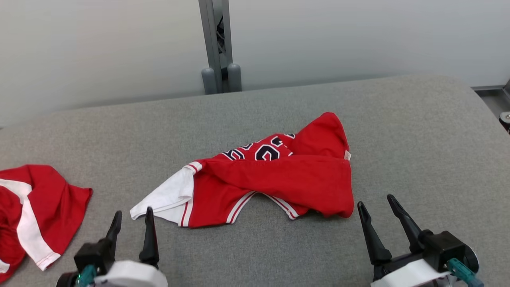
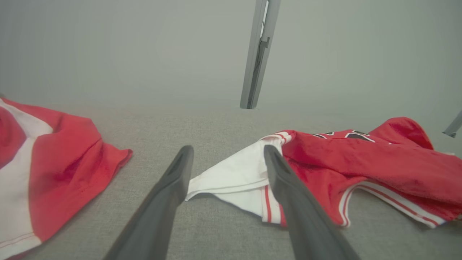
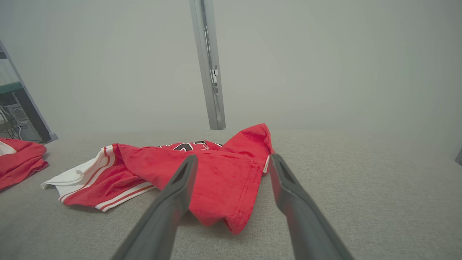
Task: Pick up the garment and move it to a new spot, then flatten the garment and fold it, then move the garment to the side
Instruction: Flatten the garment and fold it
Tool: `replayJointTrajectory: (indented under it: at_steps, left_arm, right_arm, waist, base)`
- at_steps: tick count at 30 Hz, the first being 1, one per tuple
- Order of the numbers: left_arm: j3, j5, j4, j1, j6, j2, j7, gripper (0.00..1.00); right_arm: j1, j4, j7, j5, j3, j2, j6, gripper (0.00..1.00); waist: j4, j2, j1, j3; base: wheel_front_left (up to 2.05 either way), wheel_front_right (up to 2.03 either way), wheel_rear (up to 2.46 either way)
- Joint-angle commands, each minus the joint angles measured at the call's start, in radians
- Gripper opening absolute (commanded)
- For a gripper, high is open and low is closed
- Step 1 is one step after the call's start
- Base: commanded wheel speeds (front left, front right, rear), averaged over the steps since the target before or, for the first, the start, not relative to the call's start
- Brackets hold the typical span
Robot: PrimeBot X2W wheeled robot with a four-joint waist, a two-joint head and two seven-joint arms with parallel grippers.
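the left gripper point(image 1: 134, 211) sits low at the near edge of the worktop point(image 1: 418, 139), left of centre, its two dark fingers pointing toward the far edge and standing well apart with nothing clamped. in the left wrist view the left gripper point(image 2: 227, 148) frames the white corner of the garment point(image 2: 361, 162) just past its tips; whether a tip touches the cloth i cannot tell. the right gripper point(image 1: 375, 200) sits at the near edge toward the right corner, its two fingers leaning a little leftward, also spread and empty. in the right wrist view the right gripper point(image 3: 234, 157) points at the garment's point(image 3: 216, 173) red fold, tips near it but apart from it.

one grey fabric worktop carries everything. two garments lie on it. the garment point(image 1: 279, 179), a red jersey with white trim and dark numerals, lies crumpled near the middle of the worktop, folded over itself, its white part trailing toward the near left. the second garment point(image 1: 40, 199), red with a white stripe, lies bunched at the left edge, well apart from the first. one grey metal post point(image 1: 215, 44) rises behind the far edge, with two rounded grey caps point(image 1: 209, 81) at its foot. one small white label point(image 1: 347, 155) shows at the jersey's right side.
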Motion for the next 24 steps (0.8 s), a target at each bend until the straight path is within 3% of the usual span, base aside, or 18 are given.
replayJointTrajectory:
  at_steps: [1,10,15,16,18,22,24]
  left_arm:
    - [0.007,-0.011,0.051,-0.063,-0.009,0.004,-0.003,1.0]
    - [0.067,-0.054,0.4,-0.288,0.01,0.017,0.011,1.0]
    - [0.091,-0.086,0.52,-0.363,0.006,0.024,0.009,0.97]
    - [0.092,-0.088,0.536,-0.375,0.004,0.027,0.007,0.92]
    - [0.089,-0.091,0.57,-0.393,-0.001,0.03,0.009,0.71]
    - [0.091,-0.099,0.616,-0.416,-0.01,0.036,0.013,0.6]
    - [0.09,-0.103,0.647,-0.424,-0.011,0.039,0.018,0.32]
  right_arm:
    - [-0.024,-0.004,-0.002,-0.002,0.005,-0.005,0.0,1.0]
    - [-0.079,-0.004,-0.002,-0.012,0.019,-0.005,0.0,1.0]
    - [-0.094,-0.001,-0.002,-0.012,0.022,-0.005,0.0,1.0]
    - [-0.097,-0.002,-0.002,-0.011,0.022,-0.005,0.0,1.0]
    - [-0.102,-0.003,-0.002,-0.007,0.025,-0.005,0.0,1.0]
    - [-0.108,-0.005,-0.002,-0.002,0.029,-0.005,0.0,1.0]
    - [-0.111,-0.006,-0.002,0.0,0.03,-0.005,0.0,1.0]
  waist:
    - [-0.003,-0.0001,0.0,0.033]
    - [-0.028,-0.0001,0.0,0.113]
    - [-0.04,-0.0001,0.0,0.134]
    - [-0.042,-0.0001,0.0,0.137]
    - [-0.047,-0.0001,0.0,0.143]
    - [-0.054,-0.0001,0.0,0.151]
    - [-0.057,-0.0001,0.0,0.155]
  base:
    - [0.0,0.0,0.0]
    - [0.0,0.0,0.0]
    - [0.0,0.0,0.0]
    - [0.0,0.0,0.0]
    - [0.0,0.0,0.0]
    - [0.0,0.0,0.0]
    - [0.0,0.0,0.0]
